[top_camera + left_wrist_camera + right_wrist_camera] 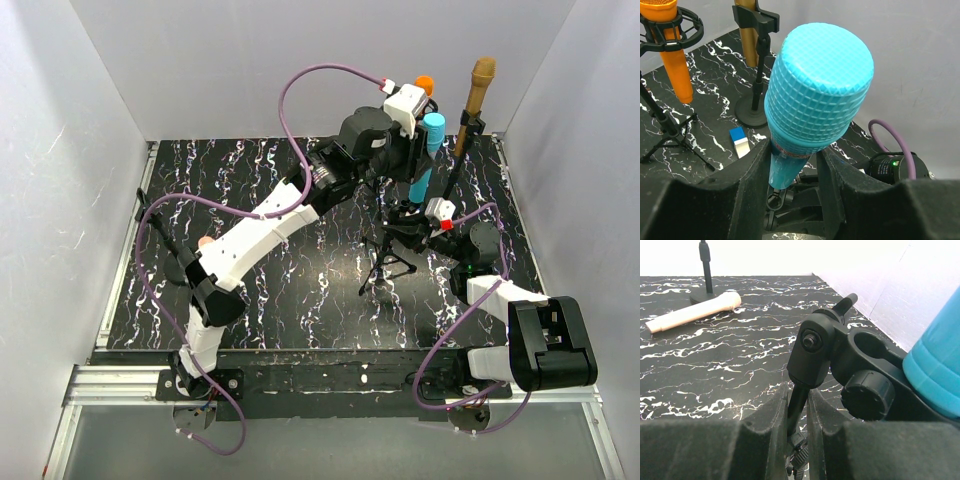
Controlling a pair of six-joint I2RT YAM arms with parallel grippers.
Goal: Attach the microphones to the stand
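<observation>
Left wrist: light blue microphone (pixel 815 90) in left tool (pixel 792 172); right tool (pixel 799 412) pinches stand (pixel 815 352).

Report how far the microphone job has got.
Done: the orange microphone sits in its shock mount and the gold-bronze microphone in a clamp. In hand: the left gripper holds the light blue microphone at the empty clip of a stand whose post the right gripper pinches. Left: seating it, then the pale pink-beige microphone, lying on the table.
</observation>
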